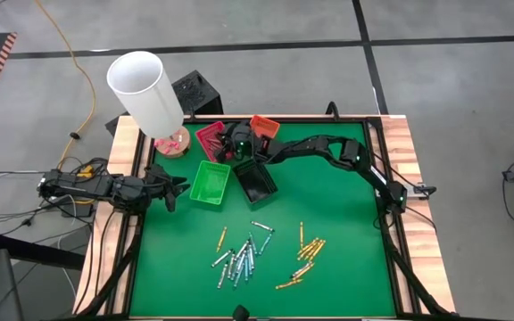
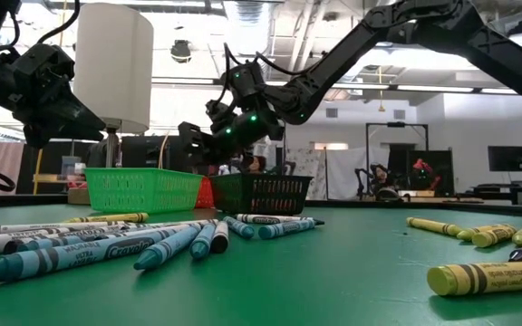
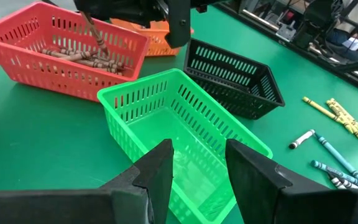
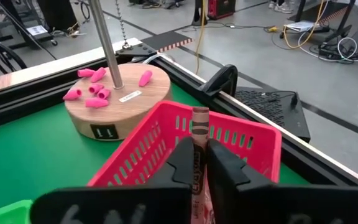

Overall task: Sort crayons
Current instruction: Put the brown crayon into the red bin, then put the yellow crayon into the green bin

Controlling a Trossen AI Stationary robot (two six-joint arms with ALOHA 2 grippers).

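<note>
My right gripper hangs over the red tray at the table's far side, shut on a brown crayon. More brown crayons lie in that tray. The orange tray, green tray and black tray stand beside it. Blue and white crayons and yellow crayons lie loose on the green mat nearer the front. My left gripper waits open at the table's left edge, pointing at the green tray, with nothing between its fingers. My right gripper pinches the brown crayon between its two fingers, around the middle of its length. One end sticks out past the fingertips. In the left wrist view the crayon slants down into the red tray; whether its lower end touches the crayons there, I cannot tell.
A lamp with a white shade stands on a round wooden base at the far left corner, with pink eraser caps on the base. A raised black rim runs around the mat. Bare green mat lies at the right.
</note>
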